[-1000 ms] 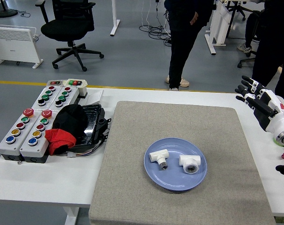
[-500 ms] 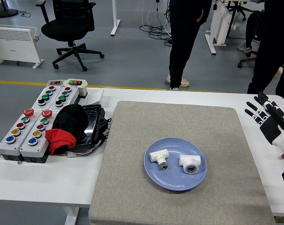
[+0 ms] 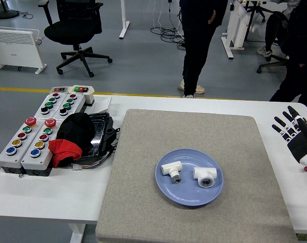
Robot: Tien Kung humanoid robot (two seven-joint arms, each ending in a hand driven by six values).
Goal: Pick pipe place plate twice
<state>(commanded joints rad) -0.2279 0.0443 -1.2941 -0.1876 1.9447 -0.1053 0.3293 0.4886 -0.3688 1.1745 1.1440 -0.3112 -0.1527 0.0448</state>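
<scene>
Head view: two white pipe tees (image 3: 171, 170) (image 3: 204, 176) lie on blue plate (image 3: 189, 195), surface centre. Right hand (image 3: 297, 135) at 3 o'clock, fingers spread, empty. Tees look rigid, light, smooth; grip the straight run.

Right robot hand (image 3: 297, 135) cut off at right edge; person (image 3: 199, 40) cropped above waist by top edge.
</scene>
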